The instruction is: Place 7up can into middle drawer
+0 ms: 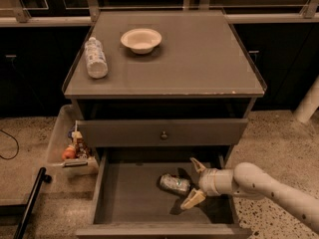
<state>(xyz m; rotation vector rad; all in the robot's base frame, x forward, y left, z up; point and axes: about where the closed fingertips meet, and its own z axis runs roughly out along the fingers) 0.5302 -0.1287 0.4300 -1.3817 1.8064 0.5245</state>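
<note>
Silvery-green metal 7up can (174, 184) lay seemingly delivered in dark wooden middle drawer (129, 198); pale gripper (195, 182) at its 3 o'clock, spread, empty.

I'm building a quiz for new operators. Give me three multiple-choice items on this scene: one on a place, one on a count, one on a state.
1. Where is the 7up can?
A. On the cabinet top
B. In the open middle drawer
C. On the floor

2. How many things lie on the cabinet top?
A. One
B. Two
C. Four

3. How is the gripper?
A. Open, inside the drawer beside the can
B. Shut on the can
C. Above the cabinet top

Answers:
1 B: the can lies on its side on the drawer floor.
2 B: only a bottle and a bowl are there.
3 A: its fingers are spread apart at the can's right end.
</note>
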